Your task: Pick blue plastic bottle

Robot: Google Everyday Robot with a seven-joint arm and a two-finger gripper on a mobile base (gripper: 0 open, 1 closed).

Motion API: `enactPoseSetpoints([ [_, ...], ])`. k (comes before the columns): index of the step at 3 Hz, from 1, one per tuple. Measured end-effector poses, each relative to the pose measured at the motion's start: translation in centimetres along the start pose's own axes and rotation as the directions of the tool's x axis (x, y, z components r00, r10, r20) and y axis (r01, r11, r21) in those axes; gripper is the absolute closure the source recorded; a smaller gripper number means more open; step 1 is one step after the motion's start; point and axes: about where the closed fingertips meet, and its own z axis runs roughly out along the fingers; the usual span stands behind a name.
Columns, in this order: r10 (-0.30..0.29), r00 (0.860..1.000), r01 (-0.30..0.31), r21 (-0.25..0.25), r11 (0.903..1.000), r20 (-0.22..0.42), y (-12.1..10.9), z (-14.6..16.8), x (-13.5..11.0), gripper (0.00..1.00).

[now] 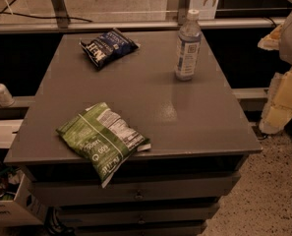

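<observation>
Upright blue plastic bottle (188, 45) (clear cylinder, white cap) on smooth grey table (135, 87); gripper (289, 38) at right edge, fully open

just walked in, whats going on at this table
A robot is set to pick up the blue plastic bottle, which stands upright and untouched near the far right corner of the table. The gripper is at the view's right edge, off the table and apart from the bottle. A blue chip bag lies back left; a green chip bag overhangs the front edge.
</observation>
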Motion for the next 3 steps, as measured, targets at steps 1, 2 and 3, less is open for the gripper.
enactPoseSetpoints([
  [1,0.0,1.0,0.0,0.0,1.0,0.0,0.0,0.0,0.0,0.0],
  [2,0.013,0.999,-0.013,0.0,0.9999,0.038,-0.5,0.4,0.1,0.0],
  [3,0.054,0.996,-0.054,0.0,0.9985,0.076,-1.9,2.9,0.8,0.0],
])
